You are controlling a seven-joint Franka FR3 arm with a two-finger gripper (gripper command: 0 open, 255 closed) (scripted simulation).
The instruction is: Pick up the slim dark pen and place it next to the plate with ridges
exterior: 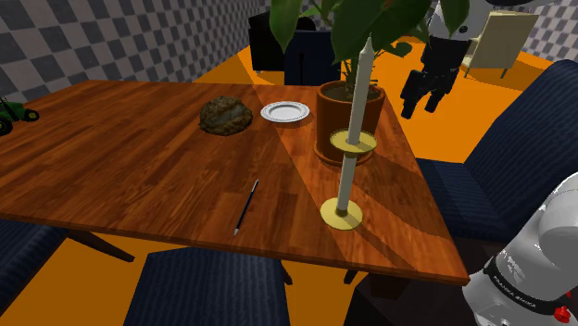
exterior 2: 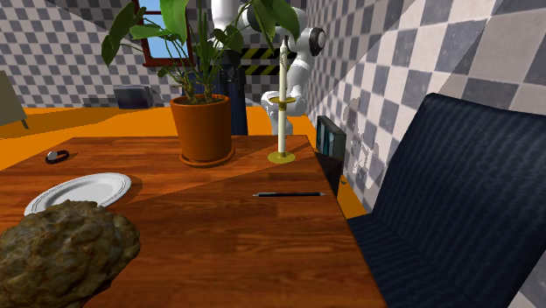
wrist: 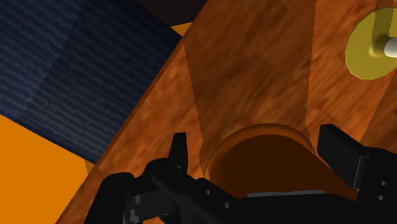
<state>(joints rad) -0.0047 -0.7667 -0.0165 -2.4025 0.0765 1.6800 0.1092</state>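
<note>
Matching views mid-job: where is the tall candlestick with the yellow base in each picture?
Shoulder view: the candlestick stands right of centre, in front of the plant pot.
Second exterior view: near centre, just right of the pot.
Wrist view: its yellow base sits beyond the pot from the pincer.
Shared landmark: the plant pot.

The jaws are held apart over a pot [wrist: 261, 156] near the table's [wrist: 242, 70] edge; a yellow disc [wrist: 364, 48] is seen beyond it, and a chair [wrist: 76, 63] past the edge.

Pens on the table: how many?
1. The dark pen lies flat near the table edge by the blue chair, far from the white plate. The rock or plant pot could hide another.
</note>
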